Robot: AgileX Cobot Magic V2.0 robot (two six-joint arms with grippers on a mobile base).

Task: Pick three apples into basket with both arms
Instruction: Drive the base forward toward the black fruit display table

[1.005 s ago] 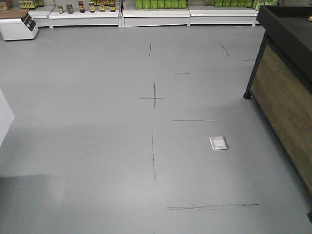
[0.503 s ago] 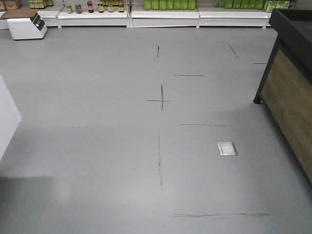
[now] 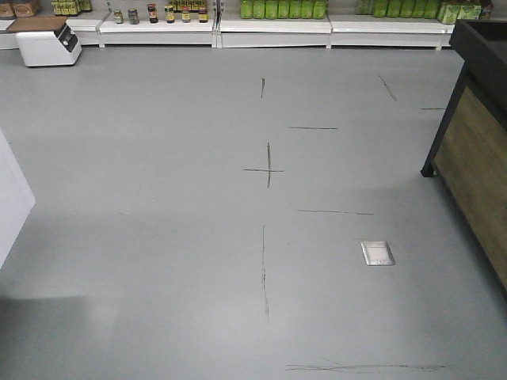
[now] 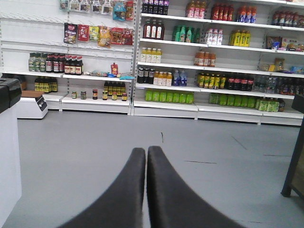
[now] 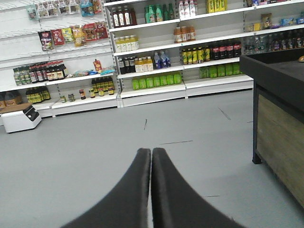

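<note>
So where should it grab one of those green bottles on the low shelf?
Probably round the body of an end green bottle, coming from the front: they stand upright, packed side by side, with a shelf close above. The left gripper is shut, so open first.

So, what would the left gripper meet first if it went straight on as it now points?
Nothing nearby: ahead of the shut left gripper lies bare grey floor. Beyond it, probably the shelf unit near the green bottles, though depth is unclear.
</note>
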